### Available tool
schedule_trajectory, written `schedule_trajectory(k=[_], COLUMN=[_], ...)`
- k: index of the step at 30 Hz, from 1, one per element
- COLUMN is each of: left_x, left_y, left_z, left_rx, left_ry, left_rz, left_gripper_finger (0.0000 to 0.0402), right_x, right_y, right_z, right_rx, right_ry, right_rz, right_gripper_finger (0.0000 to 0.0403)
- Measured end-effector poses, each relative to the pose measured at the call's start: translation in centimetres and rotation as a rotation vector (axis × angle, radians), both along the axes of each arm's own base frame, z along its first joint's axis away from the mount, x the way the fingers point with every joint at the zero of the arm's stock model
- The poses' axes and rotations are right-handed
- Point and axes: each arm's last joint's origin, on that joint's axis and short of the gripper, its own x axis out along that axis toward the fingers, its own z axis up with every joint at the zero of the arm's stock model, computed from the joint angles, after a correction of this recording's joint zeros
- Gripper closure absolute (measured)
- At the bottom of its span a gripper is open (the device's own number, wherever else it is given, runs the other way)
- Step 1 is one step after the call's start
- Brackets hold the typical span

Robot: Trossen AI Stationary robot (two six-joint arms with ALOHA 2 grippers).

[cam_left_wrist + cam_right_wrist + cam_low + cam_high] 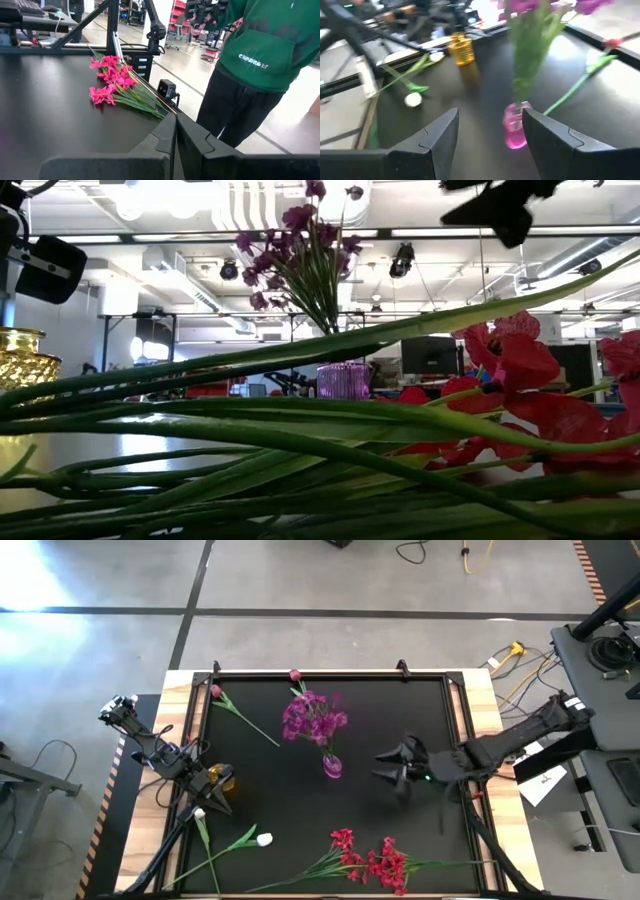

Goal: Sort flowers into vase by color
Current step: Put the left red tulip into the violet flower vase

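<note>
While your right gripper (pixel 392 768) hangs wide open just right of the pink vase (pixel 332 766), the red flowers (pixel 372 862) lie below that vase, stems running left-right. Right arm is nearer; left gripper (pixel 208 787), fingers closed, waits by the gold vase (pixel 222 778).

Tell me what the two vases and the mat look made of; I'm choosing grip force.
The purple vase looks like clear tinted glass or plastic: light passes through its ribbed wall. The gold vase looks like textured glass with a metallic amber finish that glints. The mat seems a matte black sheet, rubbery or fabric, with only soft sheen in the right wrist view.
</note>
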Motion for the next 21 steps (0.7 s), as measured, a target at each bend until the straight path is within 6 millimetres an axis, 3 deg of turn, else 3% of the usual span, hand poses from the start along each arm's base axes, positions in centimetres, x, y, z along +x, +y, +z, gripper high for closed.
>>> schedule_trajectory(k=[3,8,16,21], left_x=[0.1,0.1,-0.9,-1.7], left_y=[0.1,0.4,1.3,2.0], left_z=[0.5,2.6,6.0,7.3], left_rx=[0.067,-0.022,-0.131,-0.263], left_ry=[-0.111,-0.302,-0.665,-0.776], left_rz=[0.054,0.129,0.220,0.259], left_gripper_finger=[0.0402,0.0402,0.0402,0.0402], right_x=[-0.6,-0.5,0.5,0.7], right_y=[1.4,3.2,4.0,4.2], right_z=[0.1,0.0,1.4,3.0], right_rx=[0.008,0.041,0.008,-0.051], right_ry=[-0.005,0.054,0.113,0.160], right_rz=[0.070,0.105,0.107,0.122], right_gripper_finger=[0.0193,0.0193,0.0193,0.0193])
